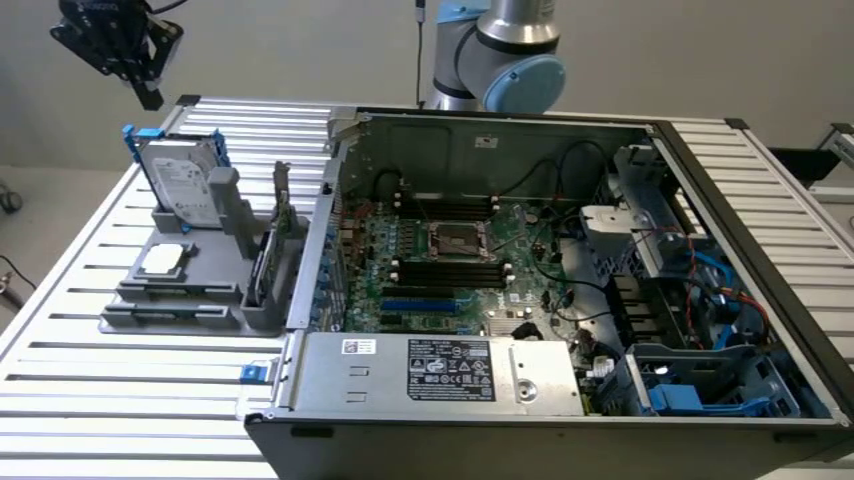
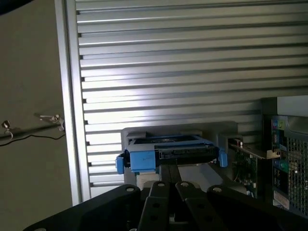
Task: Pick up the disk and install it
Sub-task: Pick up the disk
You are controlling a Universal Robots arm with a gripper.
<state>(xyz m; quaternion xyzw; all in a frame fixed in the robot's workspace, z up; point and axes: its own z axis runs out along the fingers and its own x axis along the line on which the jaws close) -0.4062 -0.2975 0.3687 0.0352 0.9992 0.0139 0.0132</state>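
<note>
Gripper (image 1: 147, 97) hangs high over the slatted table (image 1: 80, 400), fingers shut together w/ nothing between them. In the wrist view the gripper (image 2: 168, 195) shows the same: black fingers closed and no object held.

The disk (image 1: 180, 185) is below the gripper and well apart from it, a little toward the computer case (image 1: 801, 330). It is not picked yet. It stands on its short edge in the grey holder (image 1: 200, 290), so its long axis runs approx. up-down, leaning slightly, and its labelled face looks sideways, not up at the gripper. The edge w/ the blue carrier frame is the part nearest to the fingertips. In the wrist view this edge of the disk (image 2: 168, 151) lies crosswise just ahead of the closed fingers. There is one arm only, so no choice of side. My judgement: the way to the disk is mostly straight down.

Containers:
- Grey holder: has the disk in its upright slot. A small square chip (image 1: 163, 260) lies flat in a recess, farther from the gripper than the disk. A thin card (image 1: 280, 215) stands in a slot on the case side.
- Computer case: open, beyond the holder from the gripper. Inside are the mainboard (image 1: 447, 250), the power supply box (image 1: 441, 370) and, at the corner farthest from the gripper, a bay w/ blue parts (image 1: 674, 395). If that bay is free, I cannot tell.
</note>
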